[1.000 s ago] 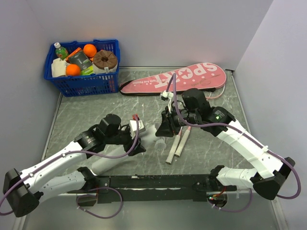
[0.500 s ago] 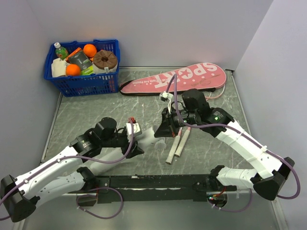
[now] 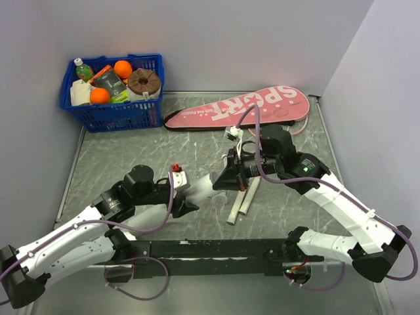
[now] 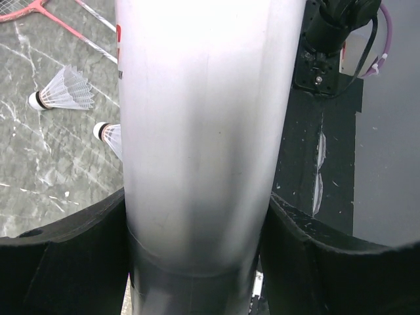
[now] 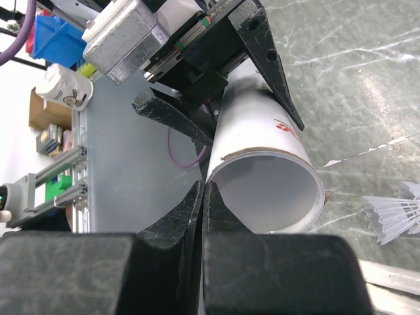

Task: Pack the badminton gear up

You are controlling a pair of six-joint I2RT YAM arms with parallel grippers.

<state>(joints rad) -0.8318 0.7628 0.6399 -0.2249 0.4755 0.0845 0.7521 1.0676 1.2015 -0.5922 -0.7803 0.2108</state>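
Marbled grey table (pale walls)

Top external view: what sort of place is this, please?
Probably a robot test cell, not a home: a marble-patterned table boxed by plain walls, a left arm and right arm fixed on a black rail, and staged props such as a pink racket case and white tube.

Bright even light, soft shadows, glare whitening the tube, wrist foregrounds blurred
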